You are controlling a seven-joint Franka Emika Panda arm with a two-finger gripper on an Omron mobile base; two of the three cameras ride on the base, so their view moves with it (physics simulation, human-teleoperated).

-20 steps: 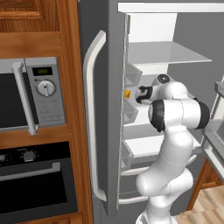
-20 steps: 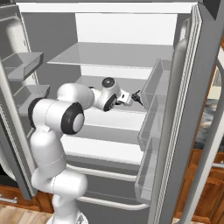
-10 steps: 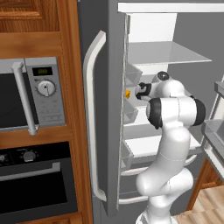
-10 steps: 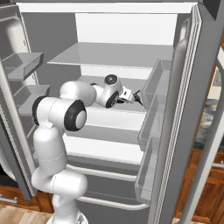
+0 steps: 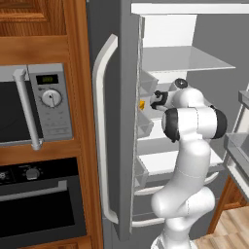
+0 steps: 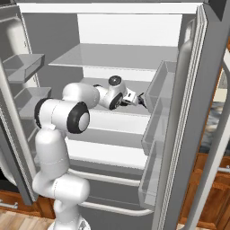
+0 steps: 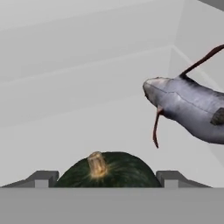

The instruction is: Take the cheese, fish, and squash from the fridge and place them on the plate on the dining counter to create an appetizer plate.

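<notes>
Arm: the white arm reaches deep into the open fridge (image 6: 112, 31), its claw (image 6: 143, 99) level with a middle shelf (image 6: 119, 120) and close to the door bins (image 6: 157, 114) on the right-hand door.
Claw: spread wide, one finger (image 7: 41, 179) on each side of the squash (image 7: 108, 170); whether the fingers already press on it cannot be told.
Squash: dark green with a pale amber stem, sitting on the shelf directly between the claw's fingers and filling most of the gap between them.
Fish: a slim grey fish (image 7: 188, 107) with thin reddish-brown fins, lying beyond the claw and off to its right in the hand view, apart from the squash, its blunt head pointing back toward the middle of the shelf.
Cheese: a small yellow-orange bit (image 5: 142, 104) shows in the left base view just ahead of the claw (image 5: 156, 99), at the edge of the fridge door (image 5: 119, 121); too little of it is visible to say what it rests on.
Fridge: both doors stand open, pale grey inside with white shelves; the long white handle (image 5: 99, 131) runs down the near door.
Surroundings: a steel microwave (image 5: 34, 104) with a dial and a dark oven (image 5: 39, 204) sit in wooden cabinets well off to the claw's left.
</notes>
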